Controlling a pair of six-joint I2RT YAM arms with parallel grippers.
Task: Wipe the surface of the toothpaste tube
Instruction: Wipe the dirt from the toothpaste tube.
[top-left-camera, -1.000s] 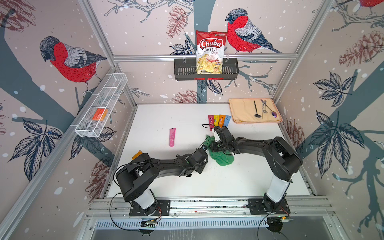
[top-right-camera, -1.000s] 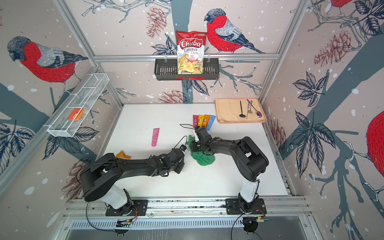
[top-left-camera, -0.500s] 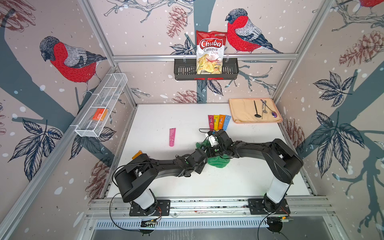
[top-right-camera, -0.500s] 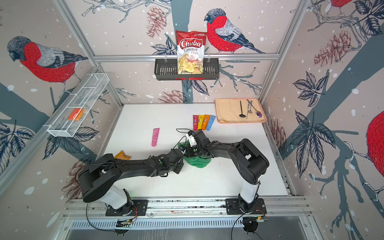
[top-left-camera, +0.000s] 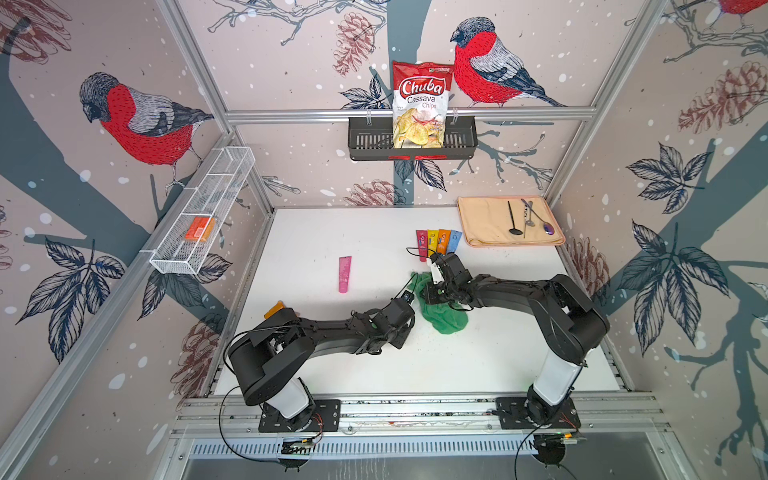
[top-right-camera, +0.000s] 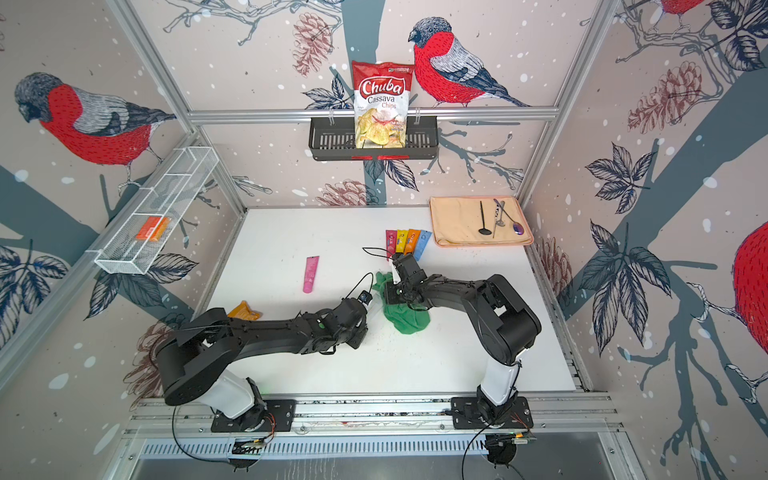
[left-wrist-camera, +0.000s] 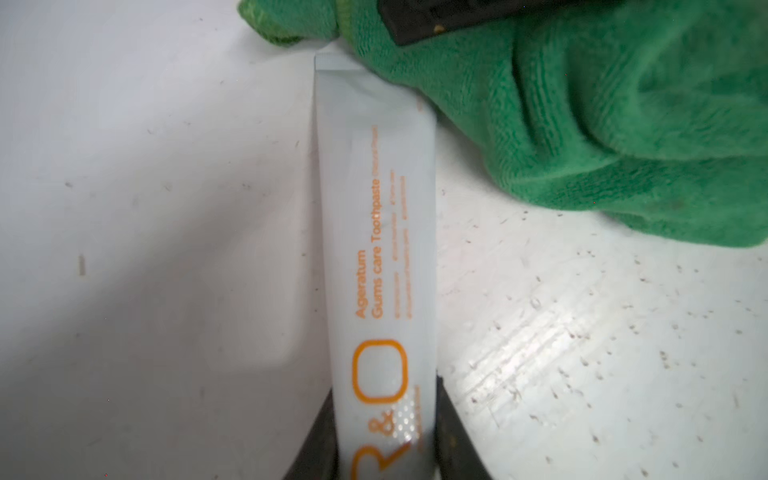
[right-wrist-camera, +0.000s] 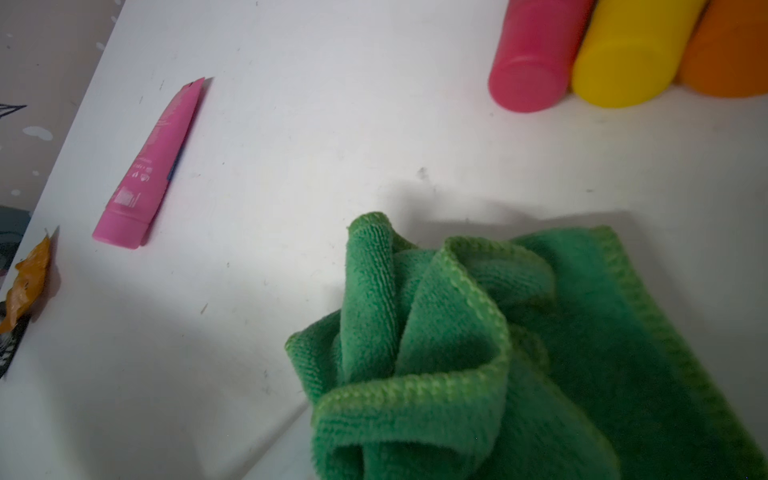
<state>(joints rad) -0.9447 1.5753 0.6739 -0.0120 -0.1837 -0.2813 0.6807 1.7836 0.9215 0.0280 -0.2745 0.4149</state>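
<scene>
Green cloth (left-wrist-camera: 602, 124), pinched in the shut right hand (top-left-camera: 432, 292), was drawn back along the toothpaste tube (left-wrist-camera: 374, 249) to the end farthest from the left hand (left-wrist-camera: 384, 434) clamping it; one pass was judged done.

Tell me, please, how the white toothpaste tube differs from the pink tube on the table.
The white toothpaste tube is white with orange lettering; the pink tube is pink. The white toothpaste tube is clamped in the left gripper; the pink tube lies free on the table. The green cloth touches the white one's end, not the pink one. Both are flat-ended squeeze tubes.
</scene>
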